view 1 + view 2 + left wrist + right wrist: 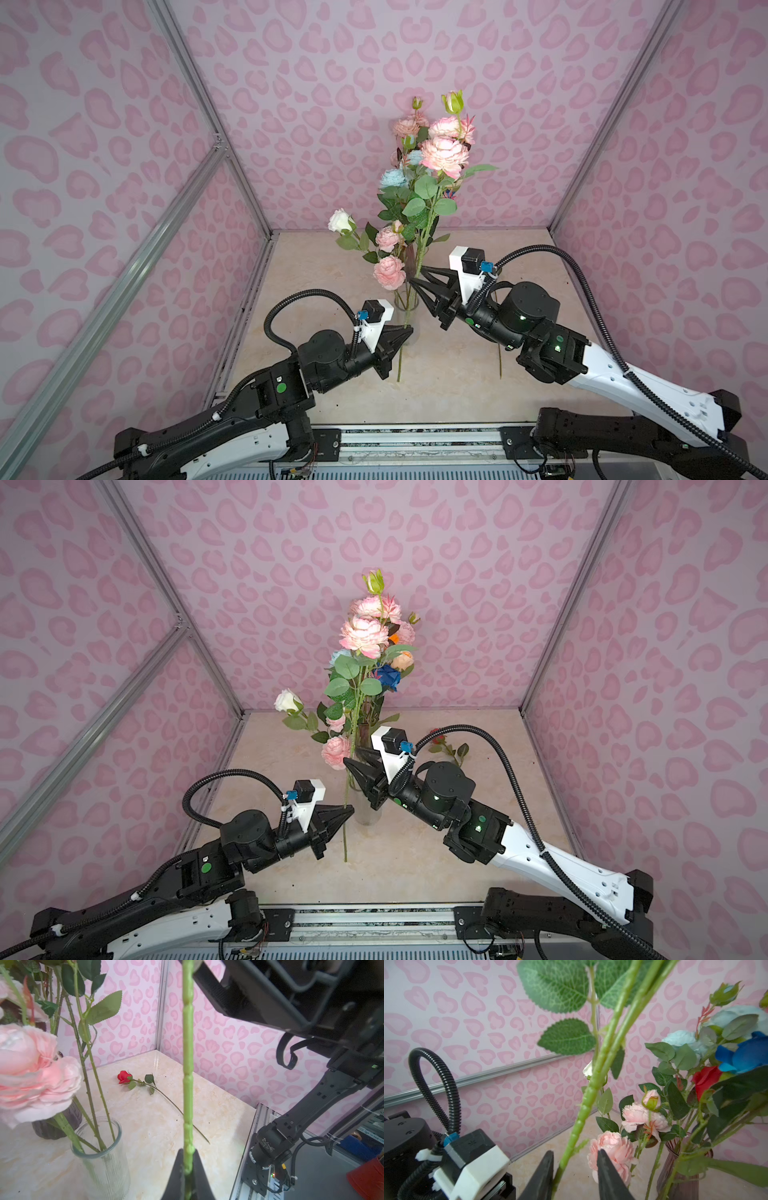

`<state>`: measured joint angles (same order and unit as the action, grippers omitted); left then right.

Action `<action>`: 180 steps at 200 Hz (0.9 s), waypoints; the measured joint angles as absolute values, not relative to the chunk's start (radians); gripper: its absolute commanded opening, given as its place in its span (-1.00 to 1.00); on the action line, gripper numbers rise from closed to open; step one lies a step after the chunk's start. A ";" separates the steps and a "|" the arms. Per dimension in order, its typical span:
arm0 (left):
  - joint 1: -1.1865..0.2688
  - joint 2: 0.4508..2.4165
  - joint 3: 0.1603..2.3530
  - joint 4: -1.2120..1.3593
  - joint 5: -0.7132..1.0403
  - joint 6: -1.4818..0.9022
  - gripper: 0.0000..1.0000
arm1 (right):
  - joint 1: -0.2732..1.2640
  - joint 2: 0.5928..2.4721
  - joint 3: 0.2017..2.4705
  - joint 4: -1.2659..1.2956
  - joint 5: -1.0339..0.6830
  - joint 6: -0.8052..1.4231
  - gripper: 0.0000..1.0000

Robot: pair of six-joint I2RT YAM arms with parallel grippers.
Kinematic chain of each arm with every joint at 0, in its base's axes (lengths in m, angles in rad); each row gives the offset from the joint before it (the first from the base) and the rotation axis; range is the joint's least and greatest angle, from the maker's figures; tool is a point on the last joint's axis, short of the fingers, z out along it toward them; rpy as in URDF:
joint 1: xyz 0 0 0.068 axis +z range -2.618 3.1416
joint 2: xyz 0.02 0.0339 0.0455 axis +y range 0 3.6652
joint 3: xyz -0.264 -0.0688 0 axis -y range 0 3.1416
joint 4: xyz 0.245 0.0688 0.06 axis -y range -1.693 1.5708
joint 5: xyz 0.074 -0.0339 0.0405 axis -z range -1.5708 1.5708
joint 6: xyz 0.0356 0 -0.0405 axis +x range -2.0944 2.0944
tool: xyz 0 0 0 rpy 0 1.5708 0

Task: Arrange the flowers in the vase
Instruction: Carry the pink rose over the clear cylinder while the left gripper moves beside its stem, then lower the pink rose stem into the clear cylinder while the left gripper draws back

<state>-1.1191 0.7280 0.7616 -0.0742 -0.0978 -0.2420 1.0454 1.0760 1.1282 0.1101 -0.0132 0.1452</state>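
Walls were lilac-pink, darker pink leopard blotches. Tabletop was cream, marbled. Pink peony, white rose, light blue bloom, dark blue rose, red rose. Stem was light green. Glass vase was clear, ribbed; second vase dark purple.

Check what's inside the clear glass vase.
Several green stems stand in the clear glass vase. Their lower ends are lost behind the ribbed glass. The stem held by the left gripper is outside it.
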 measured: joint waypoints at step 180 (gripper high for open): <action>-1.119 0.573 0.707 -0.160 -0.441 -0.299 0.15 | 1.032 1.079 1.128 0.242 0.027 0.137 -1.00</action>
<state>-1.1194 0.5728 0.7074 -0.1604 -0.4412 -0.2993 1.0321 1.0790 1.1282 0.2420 0.0273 0.1368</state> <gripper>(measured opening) 0.581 0.052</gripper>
